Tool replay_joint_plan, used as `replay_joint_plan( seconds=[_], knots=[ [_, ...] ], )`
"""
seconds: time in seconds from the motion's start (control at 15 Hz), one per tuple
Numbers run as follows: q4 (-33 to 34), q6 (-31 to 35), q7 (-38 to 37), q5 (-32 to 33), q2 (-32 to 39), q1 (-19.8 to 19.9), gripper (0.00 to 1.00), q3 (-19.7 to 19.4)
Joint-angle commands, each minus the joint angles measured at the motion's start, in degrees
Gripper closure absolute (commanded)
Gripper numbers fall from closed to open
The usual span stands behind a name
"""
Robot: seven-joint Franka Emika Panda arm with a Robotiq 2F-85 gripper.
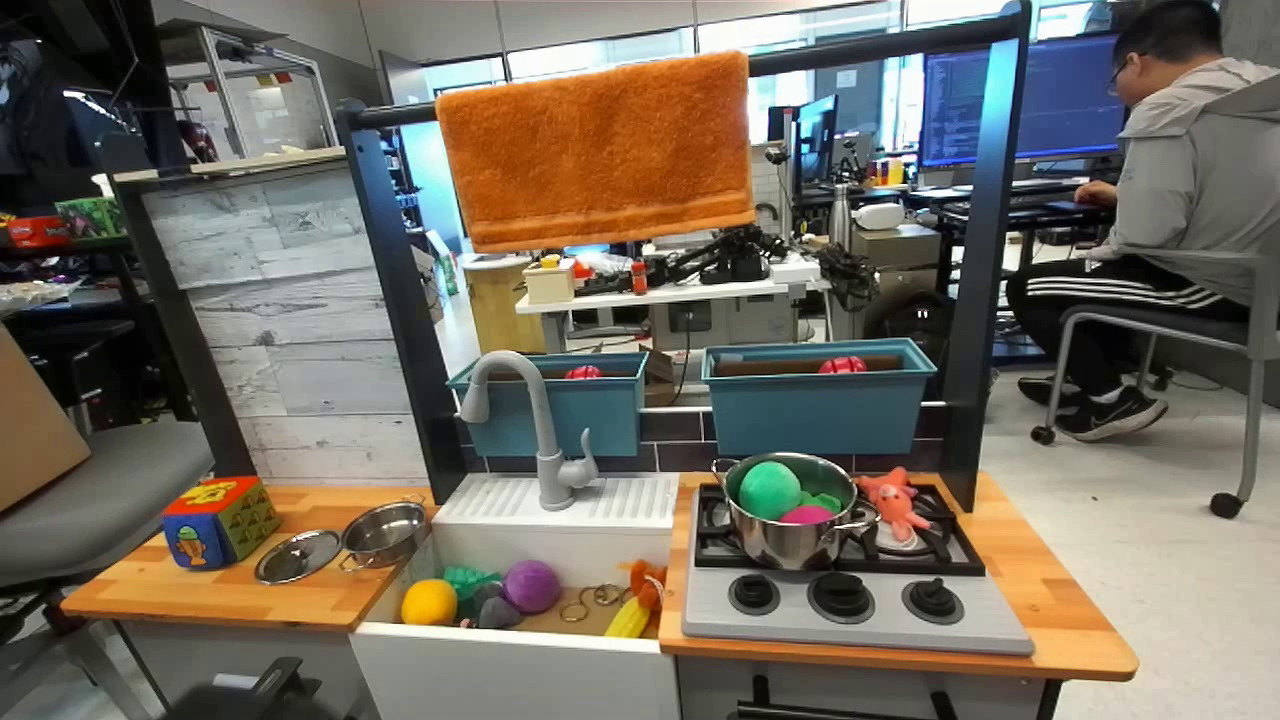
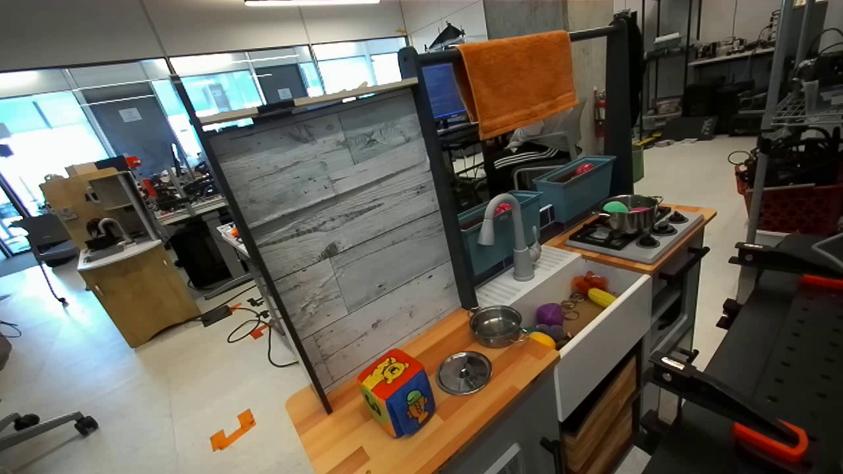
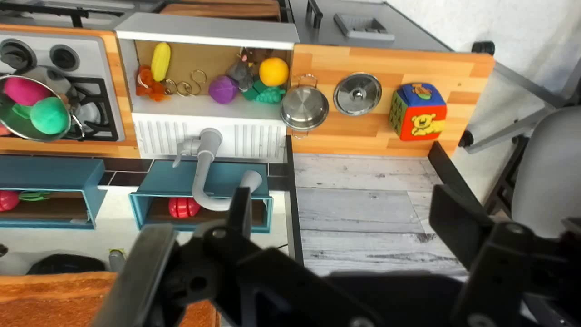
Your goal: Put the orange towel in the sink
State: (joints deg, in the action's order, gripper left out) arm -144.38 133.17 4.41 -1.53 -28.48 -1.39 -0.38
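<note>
I have my black two-fingered gripper spread wide in the wrist view, and past the gap between its fingers I look at the grey-and-white wood-plank panel. The orange cloth towel hangs draped over the black horizontal rail, well above the white rectangular sink, as both exterior views show. (In my wrist view only a stretch of it shows, in the lower left corner, partly behind the gripper.)

In the sink I see a round yellow ball, a round purple toy, an elongated yellow toy and an orange soft toy, the last two next to each other. The grey curved faucet stands upright at the back of the sink, before a teal rectangular planter box. On the light wooden countertop sit a shallow round metal pan just beside the sink, a round metal lid near the pan, and a red, blue and yellow picture cube.

On the opposite side of the sink a shiny metal pot stands on the grey toy stove, holding a green ball and a pink round toy. A coral-pink soft toy lies on the black burner grate beside the pot. In the background a person in a grey hooded top sits before a large lit monitor.
</note>
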Motion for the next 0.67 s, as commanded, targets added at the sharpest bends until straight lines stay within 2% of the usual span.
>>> replay_joint_plan(
  seconds=[0.0, 0.2, 0.47, 0.6],
  knots=[
    [8.4, 3.9, -3.6, -3.5, 8.5, -0.3, 0.0, -0.3],
    [19.2, 4.0, -7.9, -4.7, 18.0, 0.5, 0.0, -0.2],
    [33.0, -0.6, -13.3, -6.3, 29.4, 2.0, 0.0, -1.0],
    [39.6, -2.6, -18.3, -2.6, 36.2, 2.8, 0.0, -1.3]
  ],
)
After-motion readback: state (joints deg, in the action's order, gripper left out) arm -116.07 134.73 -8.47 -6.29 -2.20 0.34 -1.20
